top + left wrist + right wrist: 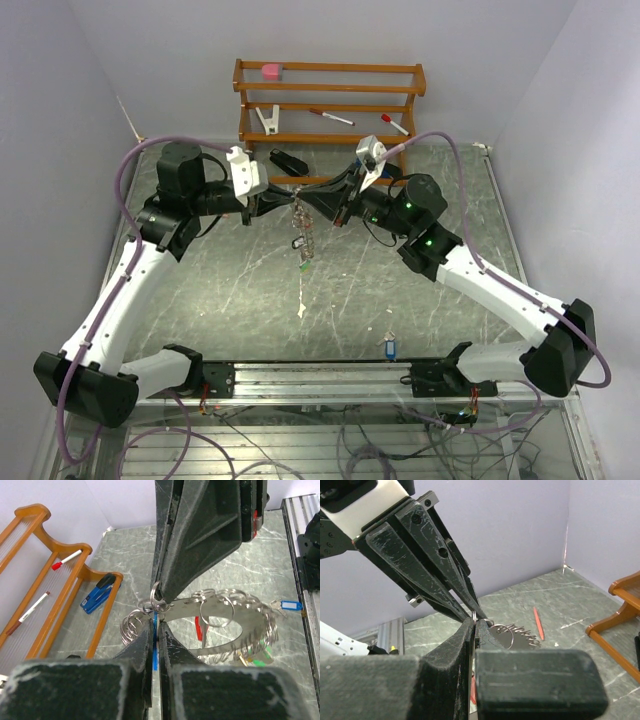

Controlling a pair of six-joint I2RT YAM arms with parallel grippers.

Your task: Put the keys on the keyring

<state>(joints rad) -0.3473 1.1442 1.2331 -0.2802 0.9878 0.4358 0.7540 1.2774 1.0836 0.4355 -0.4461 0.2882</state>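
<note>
"Where's the keyring (187,609) from where you stand?"

"Up off the counter (220,290). It hangs over the middle, a little toward the far edge, right where the two arms meet. The right end effector (474,627) is pinched tight on its top, and the fringe of keys dangles below."

"And the left one?"

"The left end effector (156,630) is closed down narrow, its tips almost touching the right one's. A thin blue sliver shows between its fingers (140,650). I take that for the tag of a key (155,652), but I can't see the blade."

"Any others about?"

"A spare key (291,605) with a blue tag lies by the near edge, right of the middle."

"How do you reckon this lot handles?"

"The ring looks like thin, stiff metal, smooth and slippery. With all that weight hanging under it, I'd expect it to swing or rotate in the grip. The key should be light and could easily twist in a pinch. I'd hold it flat across the tag, leaving its hole free, and grip the ring close to wherever it opens. I can't make out that spot from here."
</note>
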